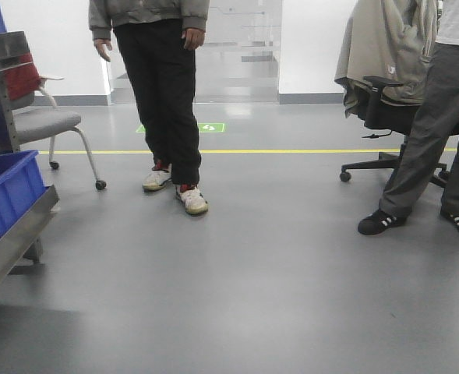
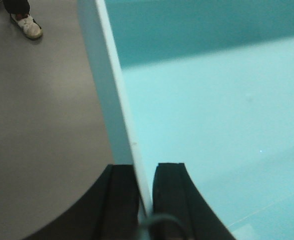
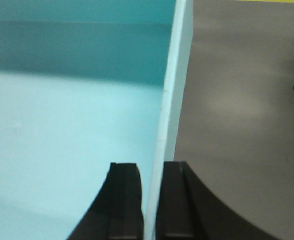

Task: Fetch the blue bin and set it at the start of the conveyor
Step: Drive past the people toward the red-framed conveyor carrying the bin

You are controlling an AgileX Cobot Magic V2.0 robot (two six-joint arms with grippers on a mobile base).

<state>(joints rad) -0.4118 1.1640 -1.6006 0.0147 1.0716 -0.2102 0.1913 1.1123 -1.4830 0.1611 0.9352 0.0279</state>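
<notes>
The blue bin (image 2: 211, 110), a light turquoise tub, is held up over the grey floor by both arms. In the left wrist view my left gripper (image 2: 146, 172) is shut on its left wall, one finger outside and one inside. In the right wrist view the blue bin (image 3: 72, 125) fills the left half, and my right gripper (image 3: 151, 170) is shut on its right wall the same way. The tub's inside looks empty. Neither the bin nor the grippers show in the front view. The conveyor start is out of view.
A steel shelf rail (image 1: 15, 238) with a dark blue ribbed bin (image 1: 7, 191) sits at the left. A person (image 1: 163, 86) stands ahead left; another person (image 1: 439, 132) and a black office chair (image 1: 385, 117) are right. A grey chair (image 1: 42, 117) stands far left.
</notes>
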